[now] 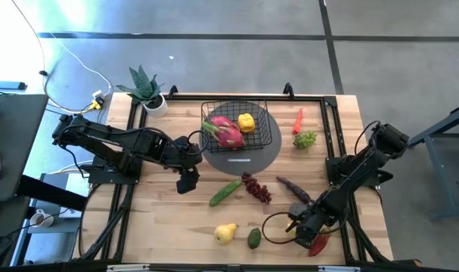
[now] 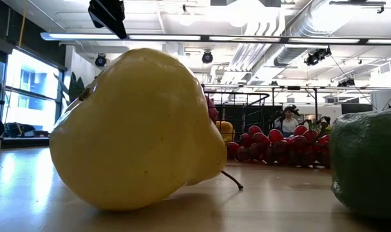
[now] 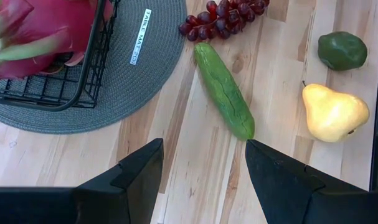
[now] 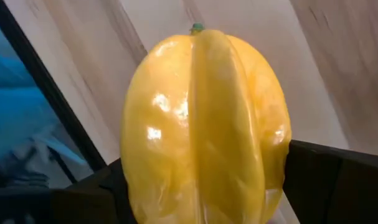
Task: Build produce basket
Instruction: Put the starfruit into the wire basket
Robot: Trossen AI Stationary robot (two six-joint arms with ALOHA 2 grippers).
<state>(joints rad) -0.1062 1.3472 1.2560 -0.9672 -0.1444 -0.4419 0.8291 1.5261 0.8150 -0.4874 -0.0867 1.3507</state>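
The black wire basket (image 1: 265, 113) stands on a round grey mat (image 1: 273, 143) at the table's far middle. It holds a pink dragon fruit (image 1: 226, 133) and a yellow fruit (image 1: 246, 122). My left gripper (image 1: 187, 181) is open and empty, raised left of the green cucumber (image 3: 223, 87), which lies flat on the table. My right gripper (image 1: 299, 225) at the near right is shut on a yellow starfruit (image 4: 204, 124). Purple grapes (image 1: 257, 187), a yellow pear (image 1: 226, 233) and an avocado (image 1: 254, 238) lie on the wood. My right gripper pinches the starfruit by its two opposite sides (image 4: 273, 155) between its two fingers (image 4: 332, 180). The fruit's ridges run along the fingers and its green-tipped end (image 4: 197, 27) points away from the gripper. Whether it rests on the table, I cannot tell.
A red chilli (image 1: 298, 121) and green grapes (image 1: 305, 140) lie right of the basket. A dark purple vegetable (image 1: 293, 189) and a red pepper (image 1: 317, 244) lie near my right gripper. A potted plant (image 1: 147, 89) stands at the far left corner.
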